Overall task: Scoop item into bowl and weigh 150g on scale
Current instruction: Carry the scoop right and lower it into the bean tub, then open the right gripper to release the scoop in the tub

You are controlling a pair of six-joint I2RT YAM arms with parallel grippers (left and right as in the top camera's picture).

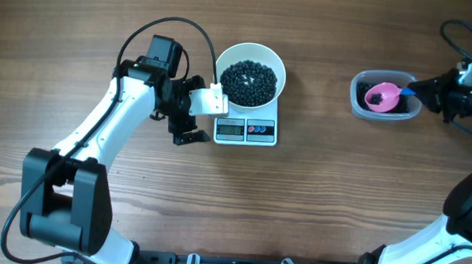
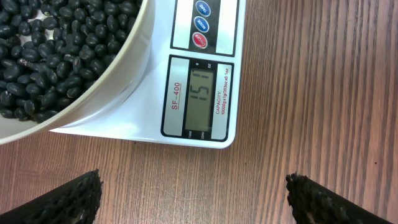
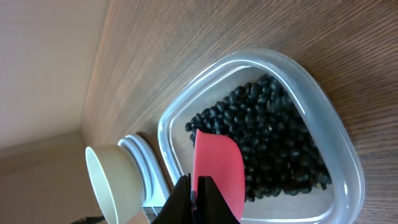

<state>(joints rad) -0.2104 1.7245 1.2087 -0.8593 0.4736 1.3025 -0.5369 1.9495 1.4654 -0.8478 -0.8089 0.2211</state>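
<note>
Overhead: found the left arm stretched from the near-left corner of the tabletop (image 1: 315, 196) toward its middle, elbow bent. Spotted the left claw (image 1: 199, 117) just beside the left edge of the scale (image 1: 246, 130), spread wide and gripping nothing. Saw the bowl (image 1: 279, 68) sitting on the scale's far part, holding a dark heap of black beans (image 1: 249, 81). Found the right arm reaching up along the right edge, with the right claw (image 1: 422, 88) clamped shut on the blue handle of a pink scoop (image 1: 382, 97). Placed the scoop's head over a clear tub (image 1: 356, 99) near the far-right corner.

Left wrist: looked down past two dark fingertips (image 2: 74, 196) set far apart, only bare wood between them. Read 151 on the scale's display. Noted the bowl on the platform, its beans glossy and oval.

Right wrist: saw the right claw (image 3: 199, 199) pinched tight on the scoop, pink blade tilted over more beans lying in the tub. Caught the bowl and scale behind.
</note>
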